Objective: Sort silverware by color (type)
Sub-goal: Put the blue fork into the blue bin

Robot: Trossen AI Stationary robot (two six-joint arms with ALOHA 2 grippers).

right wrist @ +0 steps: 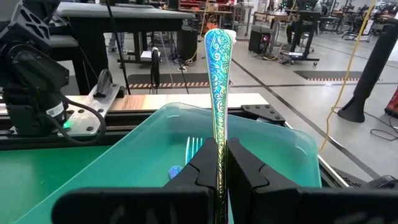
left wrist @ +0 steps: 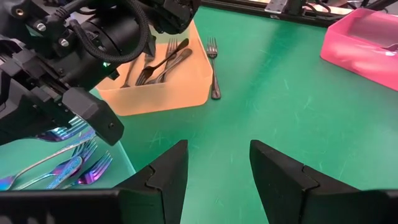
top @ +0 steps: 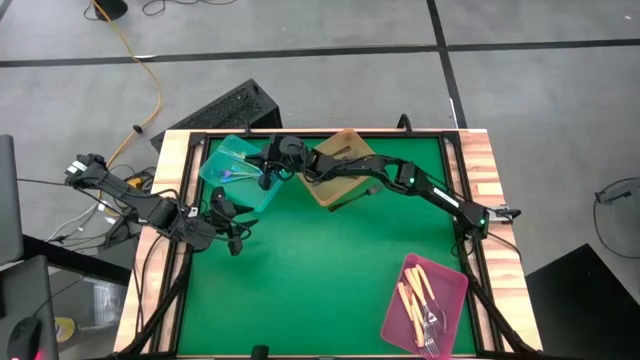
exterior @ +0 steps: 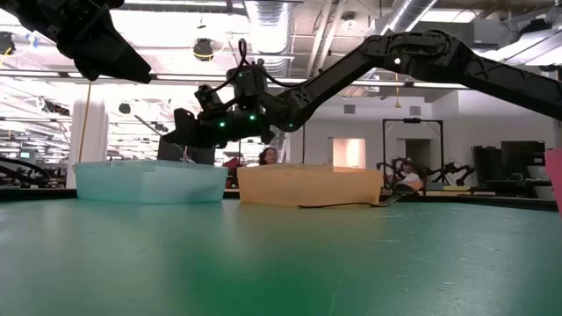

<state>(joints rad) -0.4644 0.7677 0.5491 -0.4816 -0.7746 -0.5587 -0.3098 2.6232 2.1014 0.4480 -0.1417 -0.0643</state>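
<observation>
Green felt counter (top: 320, 280) holds translucent teal plastic tray (right wrist: 249, 134); right end effector (right wrist: 222, 163) hangs over it, clamped on iridescent blue-green patterned utensil handle (right wrist: 219, 81). Lower w/ handle inside walls, then release. Left end effector (left wrist: 217, 177), fingers apart, waits nearby.

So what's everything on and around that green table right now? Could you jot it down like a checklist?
Surface: green table, wood edges.
Job's things: iridescent utensil upright in right gripper over teal tray; dark forks in amber tray, one dark fork beside it; cream utensils in pink tray.
Clutter: nothing seen.
Grippers: right shut on utensil; left gripper open, empty.
Cables: yellow cord on floor.
Surroundings: workshop, people far behind.
</observation>
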